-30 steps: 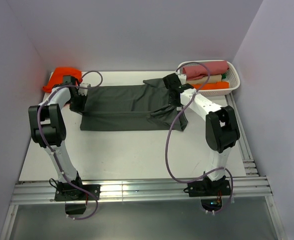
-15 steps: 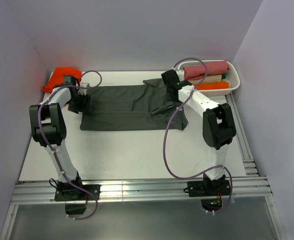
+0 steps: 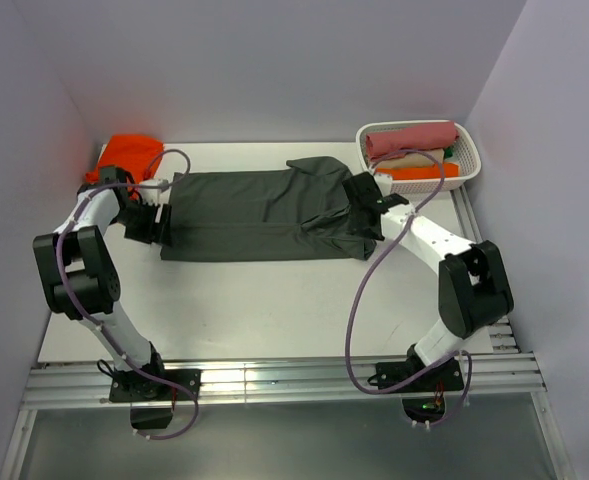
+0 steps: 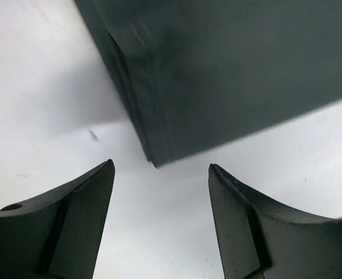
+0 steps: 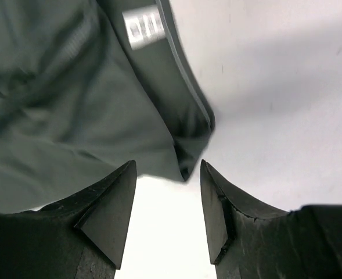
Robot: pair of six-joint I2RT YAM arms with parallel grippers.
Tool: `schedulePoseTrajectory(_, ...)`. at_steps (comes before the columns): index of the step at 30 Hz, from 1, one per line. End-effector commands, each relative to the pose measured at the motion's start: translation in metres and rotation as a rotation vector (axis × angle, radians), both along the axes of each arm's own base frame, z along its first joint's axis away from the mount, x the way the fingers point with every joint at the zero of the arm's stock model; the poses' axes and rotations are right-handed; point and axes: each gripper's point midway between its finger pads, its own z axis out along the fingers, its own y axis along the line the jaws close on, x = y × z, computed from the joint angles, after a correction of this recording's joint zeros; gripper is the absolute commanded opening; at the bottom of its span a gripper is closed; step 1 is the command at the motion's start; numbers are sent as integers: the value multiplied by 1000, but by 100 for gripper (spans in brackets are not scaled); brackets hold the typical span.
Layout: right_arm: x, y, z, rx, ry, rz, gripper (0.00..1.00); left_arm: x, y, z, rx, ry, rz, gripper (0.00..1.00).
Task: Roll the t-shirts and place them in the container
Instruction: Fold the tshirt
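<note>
A dark charcoal t-shirt (image 3: pixel 264 212) lies folded into a long flat band across the back of the table, its collar end bunched on the right. A bright orange t-shirt (image 3: pixel 124 155) sits crumpled in the back left corner. My left gripper (image 3: pixel 159 222) is open at the band's left end; in the left wrist view the shirt's folded corner (image 4: pixel 246 70) lies on the table just ahead of the open left gripper (image 4: pixel 160 164). My right gripper (image 3: pixel 362 198) is open at the collar end; the grey shirt (image 5: pixel 72 104) with its white label (image 5: pixel 144 28) lies just beyond the empty right gripper (image 5: pixel 168 164).
A white basket (image 3: pixel 471 168) at the back right holds rolled red, cream, orange and green clothes. Walls close the table in at the left, back and right. A metal rail (image 3: pixel 274 380) runs along the near edge by the arm bases.
Both grippers have opened and let go of the grey shirt. Both arms have drawn back a little toward the near side, leaving the shirt lying flat.
</note>
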Motion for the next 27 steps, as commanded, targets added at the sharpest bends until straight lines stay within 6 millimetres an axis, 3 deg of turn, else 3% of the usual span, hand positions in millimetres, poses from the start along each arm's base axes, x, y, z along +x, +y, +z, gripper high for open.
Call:
schedulePoseTrajectory(1,-10,7,-8,103,-27,-20,55,-31,-16,-15,-97,67,-93,72)
schedulePoseTrajectory(8,-24,10,-42,134,23,-23,50,-34,-23,-29,-182,100,-95,72)
schedulePoseTrajectory(20,-14,7,-61,113,59,-40,42,-28,-12,-50,-132,125,-33,65)
schedulePoseTrajectory(27,-12,5,-54,118,40,-40,32,-24,-9,-55,-116,130,-11,37)
